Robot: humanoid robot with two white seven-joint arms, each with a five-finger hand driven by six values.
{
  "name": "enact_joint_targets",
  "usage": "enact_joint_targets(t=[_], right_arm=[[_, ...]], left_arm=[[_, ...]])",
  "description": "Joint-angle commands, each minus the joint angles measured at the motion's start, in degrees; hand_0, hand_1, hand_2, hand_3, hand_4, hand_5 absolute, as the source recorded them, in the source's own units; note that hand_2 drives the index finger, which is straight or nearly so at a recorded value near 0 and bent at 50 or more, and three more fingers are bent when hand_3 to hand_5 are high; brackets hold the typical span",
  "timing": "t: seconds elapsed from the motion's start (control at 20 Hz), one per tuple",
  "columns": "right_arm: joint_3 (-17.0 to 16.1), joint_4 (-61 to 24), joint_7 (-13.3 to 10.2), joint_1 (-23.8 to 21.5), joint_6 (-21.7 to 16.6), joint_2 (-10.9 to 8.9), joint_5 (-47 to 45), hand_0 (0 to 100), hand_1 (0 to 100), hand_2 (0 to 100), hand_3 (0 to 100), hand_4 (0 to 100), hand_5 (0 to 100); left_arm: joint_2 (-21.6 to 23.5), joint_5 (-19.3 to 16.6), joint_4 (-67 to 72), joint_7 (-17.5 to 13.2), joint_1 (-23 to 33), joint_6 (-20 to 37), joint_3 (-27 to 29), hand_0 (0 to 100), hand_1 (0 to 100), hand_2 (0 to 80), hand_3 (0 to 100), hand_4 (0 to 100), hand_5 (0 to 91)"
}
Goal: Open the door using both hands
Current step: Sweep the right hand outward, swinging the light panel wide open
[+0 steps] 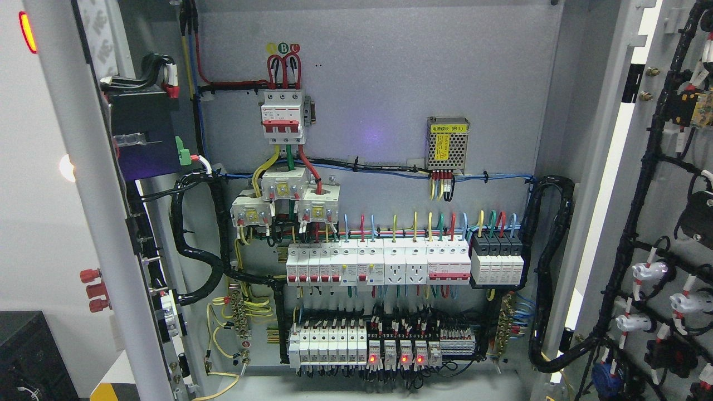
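- Head view: the electrical cabinet stands with both doors swung open, and no robot hand or arm shows anywhere, so how the hands are held cannot be told.
- The left door (94, 184) angles across the left of the picture, edge-on, a grey slab with a red lamp (27, 32) glowing near its top and red knobs (93, 289) low on its outer face.
- The right door (663, 211) hangs wide at the right edge, its inner face strung with black wire looms and white-capped fittings.
- Between them the grey back panel (390, 72) is fully exposed.
- A red-handled main breaker (283, 116) sits upper centre, a perforated power supply (447, 143) to its right.
- A row of white breakers and sockets (384, 263) runs across the middle.
- Relays with lit red indicators (396, 356) line the bottom row.
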State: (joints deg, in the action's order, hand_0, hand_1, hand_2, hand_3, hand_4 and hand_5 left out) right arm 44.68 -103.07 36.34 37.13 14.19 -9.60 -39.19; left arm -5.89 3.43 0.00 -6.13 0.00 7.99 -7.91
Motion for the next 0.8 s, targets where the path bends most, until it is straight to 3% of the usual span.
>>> enact_joint_targets(t=[0.0,0.25,0.6,0.75], right_arm=[[1.3,-0.6,-0.3,-0.2,0.0,2.03,0.8,6,14,0,0,0,0],[1.3,0.2,-0.5,-0.6,0.2,3.36,1.2,6,14,0,0,0,0],[1.0,0.3,-2.1,-1.4,2.5,6.87,1.8,6,14,0,0,0,0],[1.0,0.4,-2.1,-1.4,2.6,7.14,1.9,6,14,0,0,0,0]], left_arm=[[0.0,0.0,-0.2,0.0,0.4,0.0,0.0,12,56,0.0,0,0,0.0],[0.0,0.0,-0.2,0.0,0.4,0.0,0.0,12,56,0.0,0,0,0.0],[0.0,0.0,-0.2,0.0,0.4,0.0,0.0,12,56,0.0,0,0,0.0],[0.0,0.0,-0.2,0.0,0.4,0.0,0.0,12,56,0.0,0,0,0.0]])
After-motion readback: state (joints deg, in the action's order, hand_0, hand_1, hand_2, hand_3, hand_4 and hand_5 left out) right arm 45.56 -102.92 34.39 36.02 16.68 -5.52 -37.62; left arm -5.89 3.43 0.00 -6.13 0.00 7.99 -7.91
